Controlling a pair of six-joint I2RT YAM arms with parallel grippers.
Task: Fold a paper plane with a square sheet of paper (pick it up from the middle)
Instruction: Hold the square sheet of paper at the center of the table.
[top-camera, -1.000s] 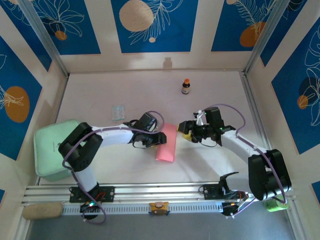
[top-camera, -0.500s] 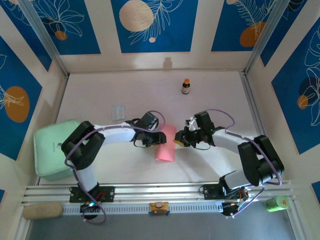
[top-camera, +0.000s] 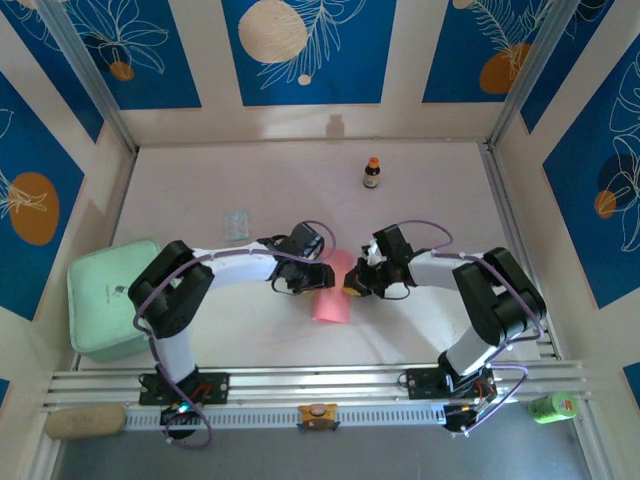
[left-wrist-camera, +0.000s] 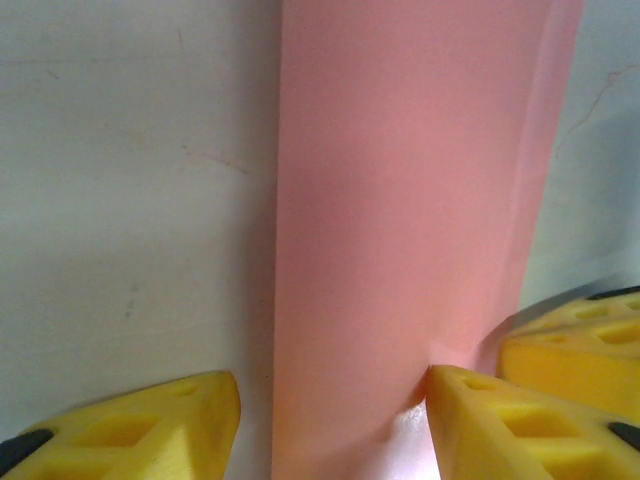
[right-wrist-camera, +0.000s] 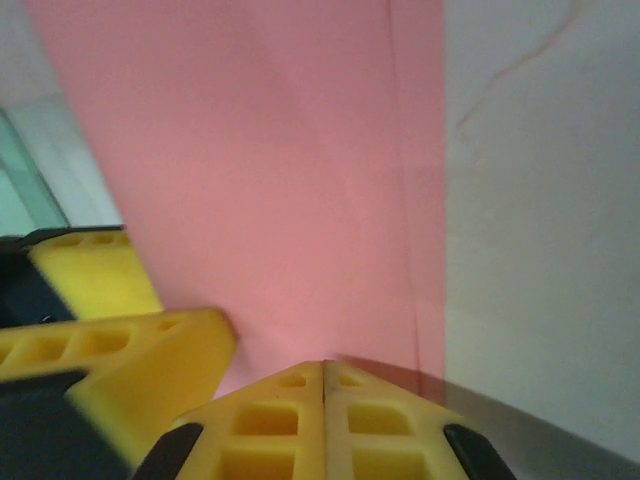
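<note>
While the left fingers (left-wrist-camera: 150, 420) stand apart, the salmon-pink square sheet of paper (left-wrist-camera: 400, 200) runs up between them as a long folded strip. One tip sits on bare tabletop (left-wrist-camera: 120, 200) just beside the strip's edge, and the other meets the paper near its opposite edge; nothing is clamped. The right fingers (right-wrist-camera: 380, 420) are pressed flat together with nothing showing in the seam, their tips down at the paper's (right-wrist-camera: 250, 150) edge, just beside the other arm's yellow fingers.

From above, both pairs of fingers meet over the middle of the paper (top-camera: 333, 298), left (top-camera: 318, 278) and right (top-camera: 352, 283), almost touching each other. The strip lies flat near the middle of the tabletop (top-camera: 270, 180), its near end free. Farther out stand a small orange-capped bottle (top-camera: 372, 173) toward the back wall, a pale translucent packet (top-camera: 236, 224) to the left, and a mint-green box (top-camera: 100, 300) at the left edge.
</note>
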